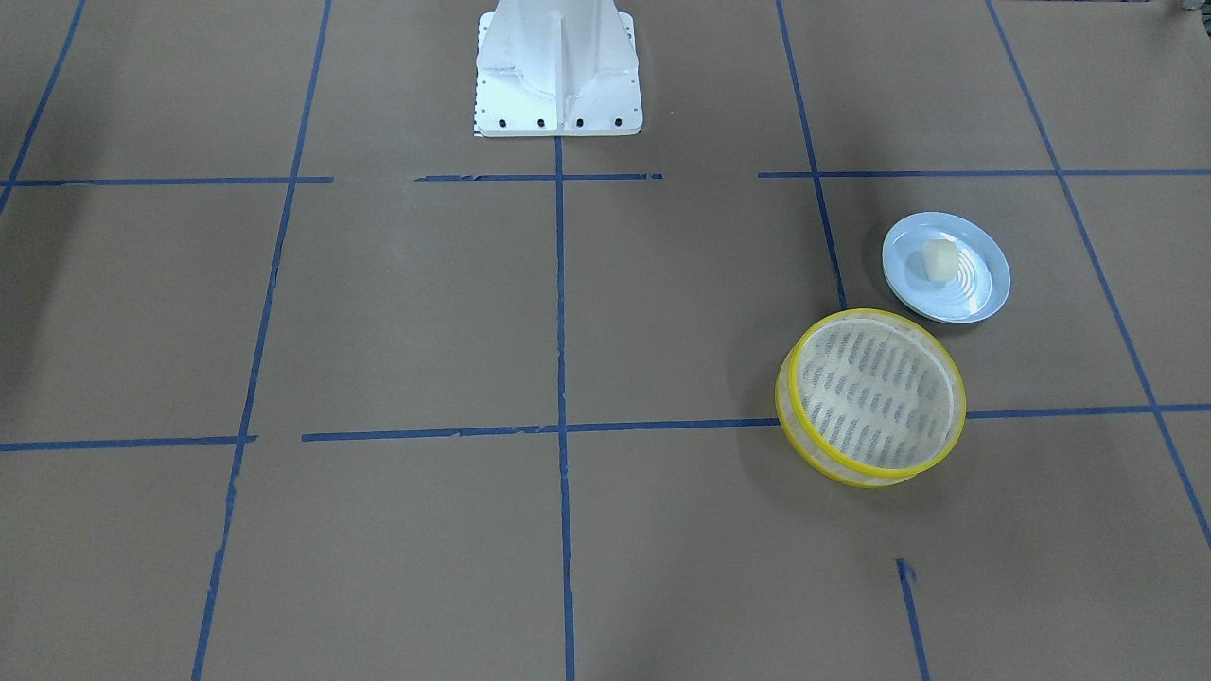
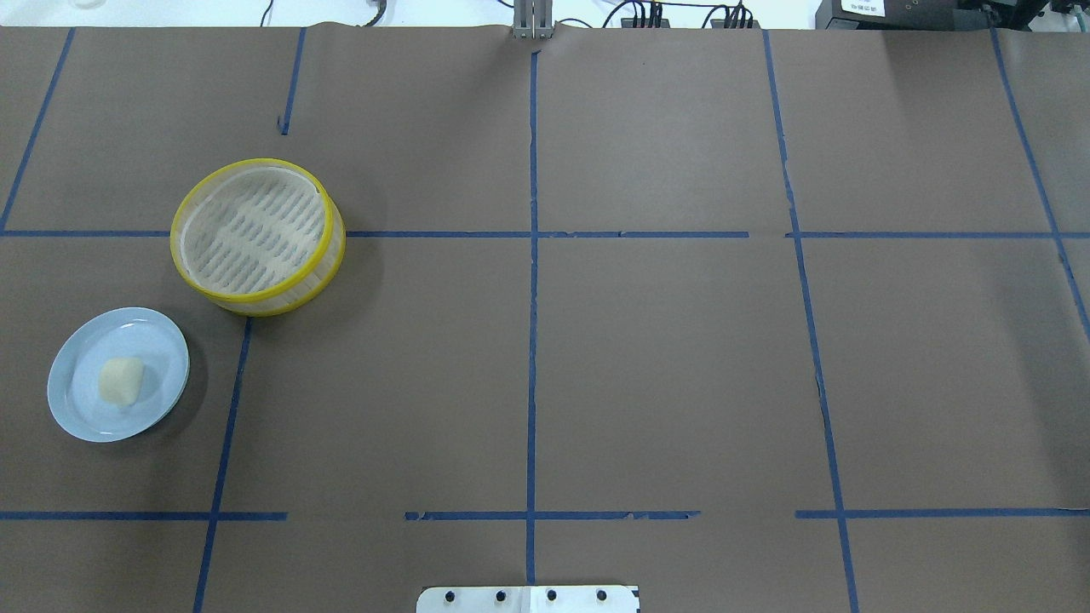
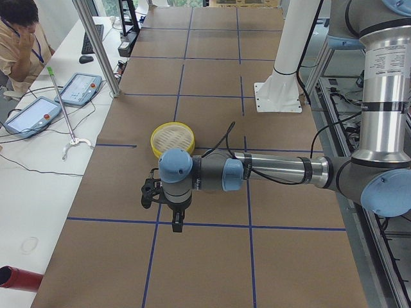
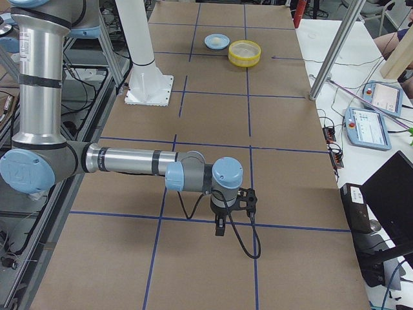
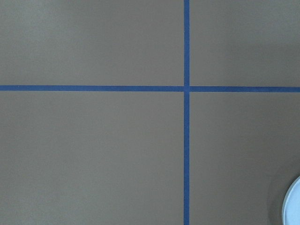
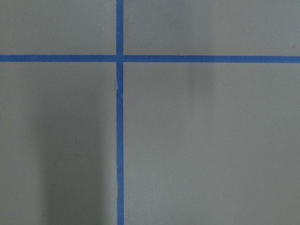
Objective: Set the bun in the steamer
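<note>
The bun [image 2: 120, 380] is a small cream-white lump lying on a pale blue ridged plate [image 2: 162, 340] at the table's left side; it also shows in the front-facing view [image 1: 937, 258]. The steamer [image 2: 255, 234], a round basket with yellow rims and a slotted base, stands empty just beyond the plate [image 1: 984, 303], as the front-facing view [image 1: 870, 397] also shows. My left gripper [image 3: 176, 223] hangs above the table near the plate's side. My right gripper [image 4: 220, 227] hangs over the table's far right end. Both show only in the side views, so I cannot tell whether they are open or shut.
The table is brown paper with a blue tape grid. The white robot base [image 1: 558, 76] stands at the table's middle edge. An operator [image 3: 19, 38], tablets and cables are on a side bench. A sliver of the plate's rim [image 5: 293, 201] shows in the left wrist view.
</note>
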Available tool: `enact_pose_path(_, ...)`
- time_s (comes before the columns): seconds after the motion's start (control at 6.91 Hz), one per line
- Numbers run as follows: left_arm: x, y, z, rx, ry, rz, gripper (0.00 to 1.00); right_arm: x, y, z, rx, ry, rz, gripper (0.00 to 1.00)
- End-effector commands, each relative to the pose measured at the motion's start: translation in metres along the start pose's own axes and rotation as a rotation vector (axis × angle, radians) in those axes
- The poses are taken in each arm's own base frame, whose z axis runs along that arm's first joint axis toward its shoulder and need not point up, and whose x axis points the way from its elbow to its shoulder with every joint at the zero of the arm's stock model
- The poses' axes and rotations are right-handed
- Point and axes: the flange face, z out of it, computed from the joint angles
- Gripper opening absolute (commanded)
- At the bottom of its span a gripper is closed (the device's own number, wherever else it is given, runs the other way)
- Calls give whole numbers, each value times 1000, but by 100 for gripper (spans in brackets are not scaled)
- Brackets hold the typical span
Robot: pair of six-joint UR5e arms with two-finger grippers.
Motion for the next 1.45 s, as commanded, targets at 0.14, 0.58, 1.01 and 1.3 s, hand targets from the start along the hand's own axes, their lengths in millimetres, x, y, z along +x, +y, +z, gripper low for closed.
enact_pose_path(0.14, 79, -13, 54, -43, 117, 103, 100, 0, 0, 0, 0, 0, 0, 100)
enact_pose_path(0.58, 180, 6, 101, 9, 179, 28, 100, 0, 0, 0, 0, 0, 0, 100)
enact_pose_path(1.01, 253, 38, 160, -62, 88, -32, 100, 0, 0, 0, 0, 0, 0, 100)
enact_pose_path(1.3, 287, 63, 193, -100, 41, -32, 100, 0, 0, 0, 0, 0, 0, 100)
